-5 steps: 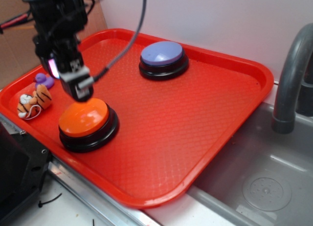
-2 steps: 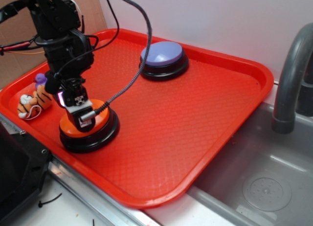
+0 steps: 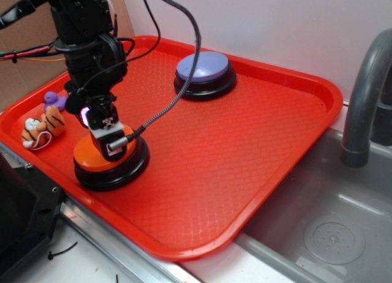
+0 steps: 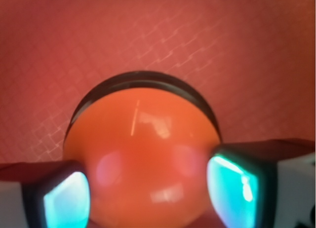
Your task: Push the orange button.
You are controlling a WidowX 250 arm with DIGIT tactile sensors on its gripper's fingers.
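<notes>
End effector (image 3: 109,142), fingers apart and gripping nothing, sits on the orange button (image 3: 92,155) at lower left; contact made, full depression unconfirmed

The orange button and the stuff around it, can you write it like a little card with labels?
orange button: near left part of the red tray, black base
gripper: on top of the orange button; jaws apart, one at each side in the wrist view
purple button: far side of tray, untouched
tiger toy: left edge of tray
sink: right of tray
</notes>
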